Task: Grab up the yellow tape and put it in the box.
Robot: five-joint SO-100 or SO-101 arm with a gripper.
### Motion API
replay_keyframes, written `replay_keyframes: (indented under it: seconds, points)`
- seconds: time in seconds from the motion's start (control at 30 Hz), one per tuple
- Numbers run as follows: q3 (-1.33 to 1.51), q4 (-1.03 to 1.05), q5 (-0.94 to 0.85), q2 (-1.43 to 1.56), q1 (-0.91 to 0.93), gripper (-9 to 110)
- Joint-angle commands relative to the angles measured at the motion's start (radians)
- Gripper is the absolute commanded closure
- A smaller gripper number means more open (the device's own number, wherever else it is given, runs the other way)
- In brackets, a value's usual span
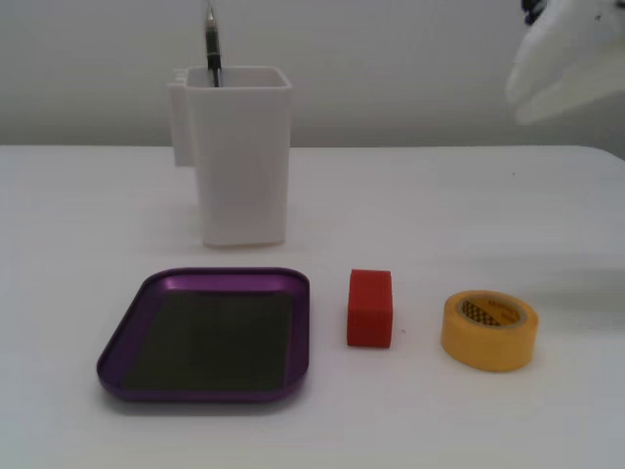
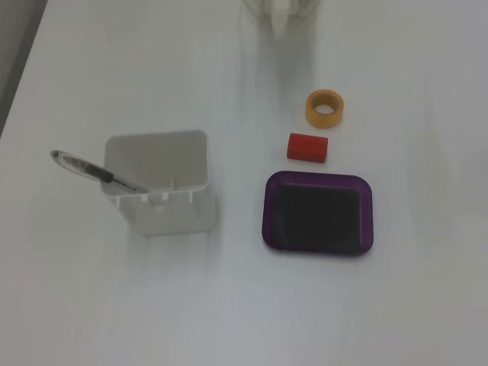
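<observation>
The yellow tape (image 1: 488,330) lies flat on the white table, to the right of a red block (image 1: 370,308); from above it shows as a ring (image 2: 325,108) beyond the block (image 2: 307,147). The box (image 1: 127,366), a shallow purple tray with a dark bottom, sits left of the block and holds nothing; it also shows in the view from above (image 2: 318,181). A blurred white part of the arm (image 1: 566,59) hangs at the top right, well above and behind the tape. Its fingers cannot be made out. A white piece shows at the top edge from above (image 2: 278,8).
A tall white container (image 1: 242,156) with a pen (image 1: 212,44) in it stands behind the tray; from above the container (image 2: 156,183) is left of the tray, with the pen (image 2: 95,172) sticking out to the left.
</observation>
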Motion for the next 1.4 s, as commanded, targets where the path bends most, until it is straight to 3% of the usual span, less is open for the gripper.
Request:
replay_keyframes:
  seconds: [0.0, 0.23, 0.47, 1.37]
  points:
    - [-0.132, 0.071, -0.023, -0.252, -0.083, 100]
    - [-0.258, 0.044, -0.023, -0.606, -0.187, 87]
    - [-0.273, -0.077, 0.008, -0.776, -0.181, 87]
    - [-0.107, -0.333, 0.008, -0.813, -0.179, 87]
